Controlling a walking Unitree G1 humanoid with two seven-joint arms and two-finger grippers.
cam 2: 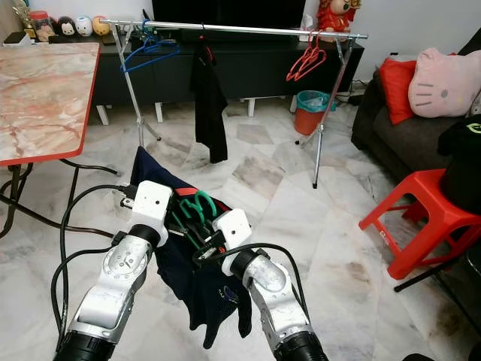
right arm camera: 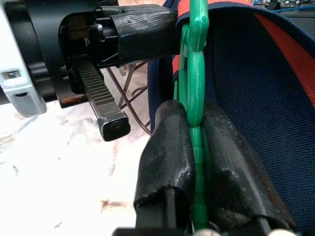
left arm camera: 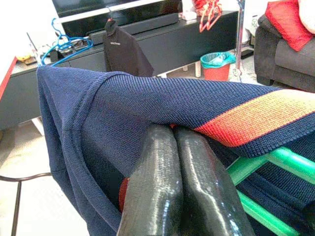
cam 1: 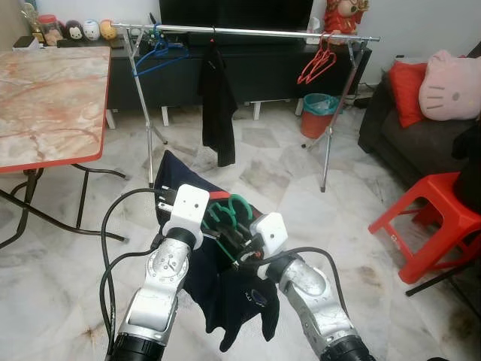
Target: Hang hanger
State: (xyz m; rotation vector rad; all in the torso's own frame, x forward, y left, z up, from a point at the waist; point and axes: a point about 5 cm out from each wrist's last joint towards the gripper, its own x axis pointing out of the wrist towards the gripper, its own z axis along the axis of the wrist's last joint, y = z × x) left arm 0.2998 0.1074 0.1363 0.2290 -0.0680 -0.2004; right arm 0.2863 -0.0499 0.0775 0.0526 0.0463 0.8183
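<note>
A green plastic hanger (cam 1: 229, 211) carries a navy garment (cam 1: 229, 289) with a red stripe, held low in front of me. My right gripper (right arm camera: 196, 129) is shut on the green hanger's bar (right arm camera: 196, 73). My left gripper (left arm camera: 173, 142) is shut on the navy knit fabric (left arm camera: 147, 101) beside the red stripe (left arm camera: 256, 120). Both wrists meet close together over the garment. Across the room stands a metal clothes rail (cam 1: 248, 31) with a blue hanger (cam 1: 156, 54), a hanging black garment (cam 1: 218, 101) and red hangers (cam 1: 319, 62).
A marble-topped folding table (cam 1: 45, 98) with a red edge stands to the left. To the right are a red plastic stool (cam 1: 428, 218) and a dark sofa (cam 1: 409, 139) with cushions. A red bin (cam 1: 319, 113) sits behind the rail. Open tiled floor (cam 1: 285, 188) lies between me and the rail.
</note>
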